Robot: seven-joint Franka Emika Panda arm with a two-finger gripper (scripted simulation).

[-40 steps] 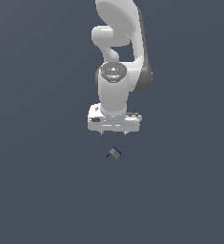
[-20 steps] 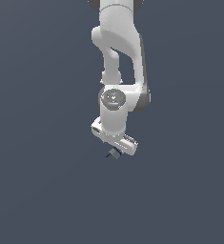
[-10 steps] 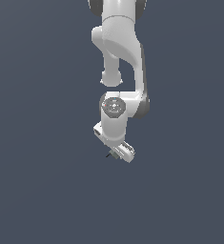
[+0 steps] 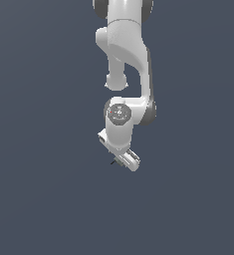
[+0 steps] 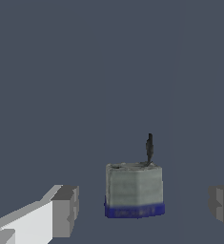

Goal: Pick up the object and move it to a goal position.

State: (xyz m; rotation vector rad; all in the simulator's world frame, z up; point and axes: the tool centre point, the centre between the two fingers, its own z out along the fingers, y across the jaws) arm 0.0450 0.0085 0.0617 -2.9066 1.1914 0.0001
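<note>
— Where was the object (image 5: 134, 190)?

— Between my fingers (image 5: 65, 210), touching neither. My gripper (image 5: 144, 209) stood wide. It sat squat, no clear long axis, blue edge at one end, thin stub at the other.

— And since a second before?

— My arm (image 4: 123, 50) had come lower; the exterior view showed only part of the object beside my hand

No legible text, label, brand, number or sign found in either view. The dark blue band (image 5: 134, 210) along one edge of the object (image 5: 134, 189) carries faint lighter marks, too blurred to read. The round cap (image 4: 119, 113) on the arm's wrist joint shows small dark and red marks, too small to make out as characters.
</note>
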